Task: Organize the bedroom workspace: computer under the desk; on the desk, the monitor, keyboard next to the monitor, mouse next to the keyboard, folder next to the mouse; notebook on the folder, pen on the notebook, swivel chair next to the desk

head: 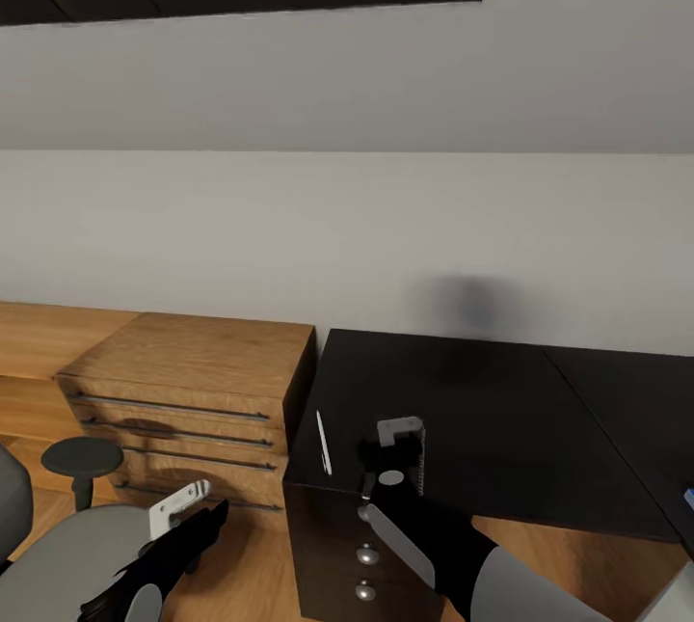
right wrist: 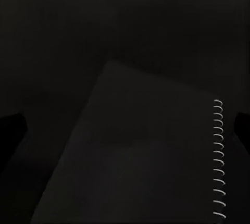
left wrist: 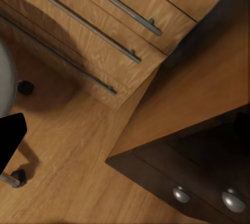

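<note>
Light wooden dresser (head: 193,381), standing just beside the black drawer unit: plank-grain top, drawer fronts with long slim grey bar handles (left wrist: 107,39). Small round dark chair armrest on a thin post, in front of the dresser. Plain grey wall (head: 347,227) behind.

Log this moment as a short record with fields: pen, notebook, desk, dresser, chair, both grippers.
pen: lying flat on the desk top, near its left edge
notebook: dark cover, white spiral binding, seen close below the right gripper; whether it is gripped cannot be told
desk: glossy black top, drawer unit with round knobs below
dresser: light wood, long bar handles, left of the desk
swivel chair: grey seat at lower left
right gripper: over the desk's left end
left gripper: low, in front of the dresser
</note>
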Motion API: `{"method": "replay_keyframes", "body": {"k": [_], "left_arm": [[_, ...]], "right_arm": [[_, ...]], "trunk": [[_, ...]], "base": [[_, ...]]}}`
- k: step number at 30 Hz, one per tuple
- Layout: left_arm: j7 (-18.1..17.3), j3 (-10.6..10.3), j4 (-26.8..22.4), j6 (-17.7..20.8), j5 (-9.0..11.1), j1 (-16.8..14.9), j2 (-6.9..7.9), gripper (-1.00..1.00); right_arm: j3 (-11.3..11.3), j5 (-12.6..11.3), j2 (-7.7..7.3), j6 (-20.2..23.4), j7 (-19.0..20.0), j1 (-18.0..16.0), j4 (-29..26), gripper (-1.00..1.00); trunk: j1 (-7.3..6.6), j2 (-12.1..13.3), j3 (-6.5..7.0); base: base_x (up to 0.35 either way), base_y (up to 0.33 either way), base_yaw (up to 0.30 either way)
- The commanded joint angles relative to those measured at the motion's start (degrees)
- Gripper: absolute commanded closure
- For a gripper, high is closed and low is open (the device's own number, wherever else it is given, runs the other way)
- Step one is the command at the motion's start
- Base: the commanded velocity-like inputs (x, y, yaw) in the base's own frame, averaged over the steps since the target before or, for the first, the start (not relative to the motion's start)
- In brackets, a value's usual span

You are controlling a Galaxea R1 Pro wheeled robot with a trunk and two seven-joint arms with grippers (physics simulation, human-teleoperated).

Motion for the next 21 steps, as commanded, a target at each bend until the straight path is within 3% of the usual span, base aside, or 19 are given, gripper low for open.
{"method": "replay_keyframes", "body": {"k": [1, 6, 10, 13, 14, 18, 21], "left_arm": [[0.4, 0.0, -0.1, 0.2, 0.6, 0.0, -0.03, -1.00], [0.4, -0.3, -0.1, 0.1, 0.6, 0.0, -0.03, -1.00], [0.4, -0.4, -0.1, 0.1, 0.6, 0.0, -0.03, -1.00], [0.4, -0.4, -0.1, 0.0, 0.6, 0.0, -0.03, -1.00], [0.4, -0.4, -0.2, 0.0, 0.6, 0.0, -0.03, -1.00], [0.3, -0.4, -0.3, 0.0, 0.6, 0.0, -0.03, -1.00], [0.3, -0.4, -0.3, 0.0, 0.6, 0.0, -0.03, -1.00]], "right_arm": [[0.1, -0.1, -0.06, 0.4, -0.3, -0.2, 0.0, -1.00], [-0.8, 0.3, -0.55, 0.3, -0.1, -2.2, 0.5, -1.00], [-1.8, 0.5, -1.49, 0.4, 0.9, -9.1, 4.6, -1.00], [-1.9, 0.4, -1.62, 0.4, 4.8, -13.3, 10.0, -1.00], [-2.7, 0.2, -1.63, -1.2, 12.0, -17.8, 17.8, -1.00], [-5.3, 0.1, -1.63, -4.2, 19.0, -21.1, 26.4, -1.00], [-6.4, 0.1, -1.62, -5.0, 21.1, -21.8, 28.9, -1.00]], "trunk": [[0.01, 0.0, -0.05], [0.01, 0.0, -0.05], [0.01, 0.0, -0.05], [0.01, 0.0, -0.05], [0.01, 0.0, -0.05], [0.01, 0.0, -0.05], [0.01, 0.0, -0.05]], "base": [[0.018, 0.000, 0.000], [0.010, 0.000, 0.000], [0.002, 0.000, 0.000], [0.000, 0.000, 0.000], [0.000, 0.000, 0.000], [0.000, 0.000, 0.000], [0.000, 0.000, 0.000]]}}
